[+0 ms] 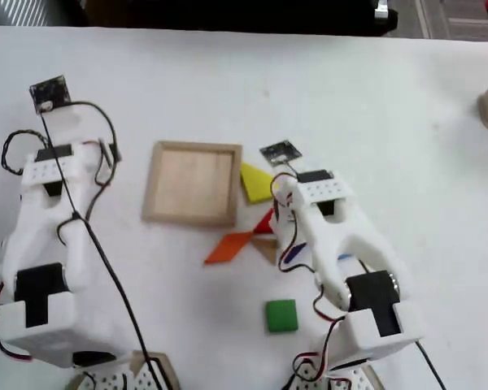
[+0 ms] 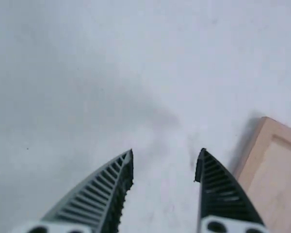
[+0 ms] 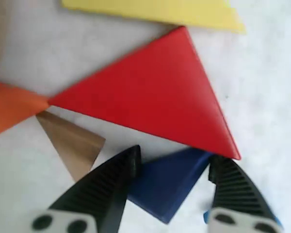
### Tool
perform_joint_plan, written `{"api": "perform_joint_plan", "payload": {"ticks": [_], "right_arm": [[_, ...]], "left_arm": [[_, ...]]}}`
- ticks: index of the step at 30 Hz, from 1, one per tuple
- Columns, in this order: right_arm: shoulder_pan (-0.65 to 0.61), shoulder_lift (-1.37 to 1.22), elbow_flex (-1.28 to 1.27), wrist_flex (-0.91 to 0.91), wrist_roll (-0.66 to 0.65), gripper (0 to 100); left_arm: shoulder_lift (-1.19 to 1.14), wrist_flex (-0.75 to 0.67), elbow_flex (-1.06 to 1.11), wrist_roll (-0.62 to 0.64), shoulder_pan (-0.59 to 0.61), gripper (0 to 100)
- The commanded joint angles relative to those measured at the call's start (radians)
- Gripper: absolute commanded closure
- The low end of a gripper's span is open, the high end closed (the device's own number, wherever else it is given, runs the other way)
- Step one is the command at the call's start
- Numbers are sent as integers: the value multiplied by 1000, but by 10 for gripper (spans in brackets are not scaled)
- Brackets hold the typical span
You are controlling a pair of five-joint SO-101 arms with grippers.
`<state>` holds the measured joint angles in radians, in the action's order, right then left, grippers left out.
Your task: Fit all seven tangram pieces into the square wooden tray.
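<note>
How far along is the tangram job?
Done: nothing, the tray holds no piece. In hand: right gripper open astride the blue piece, not gripping; left gripper open beside the tray. Left: yellow, red, orange, brown and green pieces outside on the table.

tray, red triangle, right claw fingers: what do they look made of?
Tray: pale bare-looking wood, faint grain, raised rim.
Red triangle: smooth, matte, even colour with crisp edges; painted wood or plastic, cannot tell.
Right claw: fingers look like dark ridged plastic, probably printed.
</note>
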<state>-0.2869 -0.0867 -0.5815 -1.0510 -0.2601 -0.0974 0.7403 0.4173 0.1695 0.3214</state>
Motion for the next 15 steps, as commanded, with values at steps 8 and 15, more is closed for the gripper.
{"api": "perform_joint_plan", "payload": {"ticks": [8, 15], "right_arm": [[-53, -1, 18, -77, -28, 777], [-53, -2, 18, -102, 49, 977]], "left_arm": [[7, -26, -35, 5, 4, 779], [7, -28, -35, 5, 4, 779]]}}
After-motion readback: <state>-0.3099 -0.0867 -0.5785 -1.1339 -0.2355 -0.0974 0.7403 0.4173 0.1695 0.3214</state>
